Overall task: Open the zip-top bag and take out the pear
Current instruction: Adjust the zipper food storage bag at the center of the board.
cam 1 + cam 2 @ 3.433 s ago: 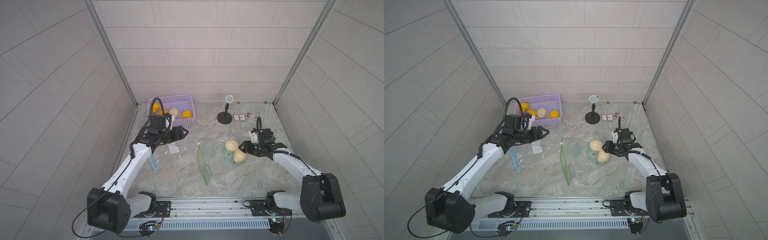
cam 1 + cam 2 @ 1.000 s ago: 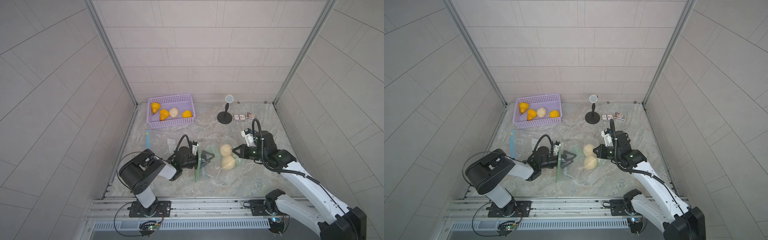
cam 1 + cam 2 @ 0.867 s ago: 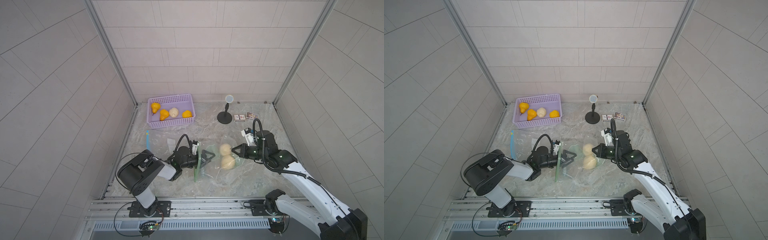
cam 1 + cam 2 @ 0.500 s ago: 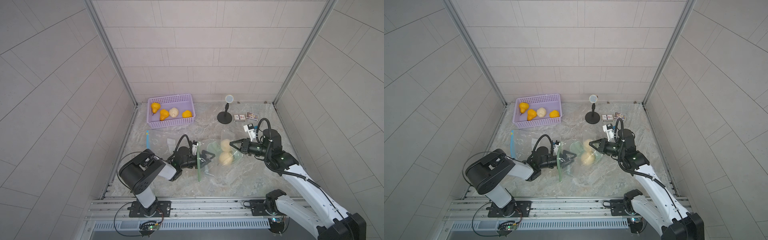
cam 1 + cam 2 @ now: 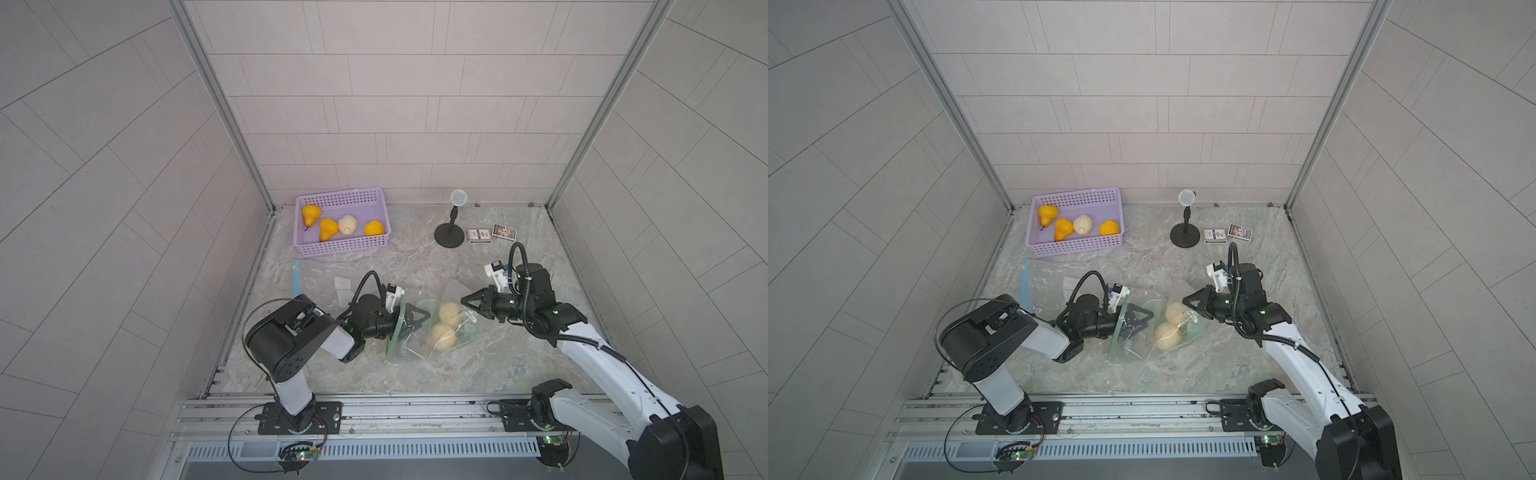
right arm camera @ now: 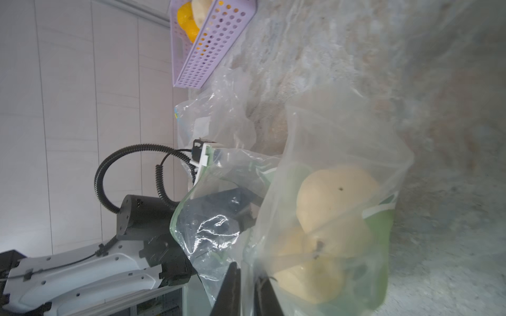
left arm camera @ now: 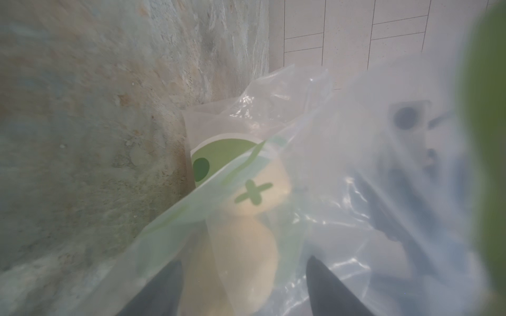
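Extraction step: bag open on table, two pears inside. Left gripper in bag mouth, jaws wide apart. Right gripper at far bag end, jaws narrowly parted around film; grip uncertain. Next, probably: push left gripper deeper, close on one.

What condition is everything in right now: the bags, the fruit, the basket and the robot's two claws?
zip-top bag, mouth open, left gripper inside
pears, two, both inside that bag
left gripper, open
right gripper, jaws close together with bag film between; grip unclear
second bag, lying flat, looks empty
basket, upright, holding four fruits
microphone stand, upright
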`<state>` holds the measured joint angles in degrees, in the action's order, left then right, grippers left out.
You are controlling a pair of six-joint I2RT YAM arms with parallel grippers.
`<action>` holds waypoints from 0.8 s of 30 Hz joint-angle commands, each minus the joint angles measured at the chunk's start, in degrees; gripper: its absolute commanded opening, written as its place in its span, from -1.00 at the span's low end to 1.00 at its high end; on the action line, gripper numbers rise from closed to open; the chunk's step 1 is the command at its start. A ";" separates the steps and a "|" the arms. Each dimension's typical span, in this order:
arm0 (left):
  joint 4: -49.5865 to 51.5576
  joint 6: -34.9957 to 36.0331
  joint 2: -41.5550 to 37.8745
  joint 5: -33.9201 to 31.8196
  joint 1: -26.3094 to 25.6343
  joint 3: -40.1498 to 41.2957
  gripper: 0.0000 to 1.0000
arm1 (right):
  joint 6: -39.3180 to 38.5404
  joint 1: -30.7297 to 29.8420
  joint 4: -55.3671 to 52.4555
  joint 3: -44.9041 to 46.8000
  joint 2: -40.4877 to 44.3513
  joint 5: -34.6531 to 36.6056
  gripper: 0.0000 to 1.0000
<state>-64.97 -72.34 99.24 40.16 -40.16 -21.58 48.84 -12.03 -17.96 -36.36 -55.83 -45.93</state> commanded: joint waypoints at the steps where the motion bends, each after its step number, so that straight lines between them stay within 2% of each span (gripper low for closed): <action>1: -2.57 0.88 0.94 1.39 0.06 0.04 0.55 | -5.89 1.92 -6.92 -2.32 1.37 5.49 -0.33; 3: -2.64 1.06 1.04 1.59 0.05 0.39 0.55 | -8.89 2.36 -11.70 -4.47 2.64 9.20 -0.19; 6: -2.62 1.14 1.04 1.52 0.07 1.00 0.55 | -10.85 2.18 -15.60 -6.78 4.93 10.14 -0.15; 9: -2.57 1.14 1.41 1.67 0.06 1.25 0.55 | -10.97 -1.05 -16.63 -6.91 5.79 10.15 -0.33; 12: -2.59 1.06 1.74 1.59 0.07 1.37 0.55 | -10.29 -7.63 -16.69 -5.68 4.70 15.48 -0.46; 16: -2.57 0.97 1.31 1.32 -0.09 1.61 0.55 | -6.16 -12.94 -9.93 -1.59 0.76 18.96 -0.64; 19: -2.44 0.69 1.63 1.19 -0.23 1.80 0.55 | -5.69 -14.16 -6.78 0.08 -3.55 21.41 -0.70; 24: -2.34 -0.24 2.95 0.42 -1.98 1.81 0.55 | -5.64 -15.77 -2.30 0.20 -10.44 21.59 -0.80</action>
<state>-65.30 -72.18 101.19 40.69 -40.99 -20.23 42.39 -26.48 -24.91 -36.18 -64.71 -26.59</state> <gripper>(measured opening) 0.776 0.102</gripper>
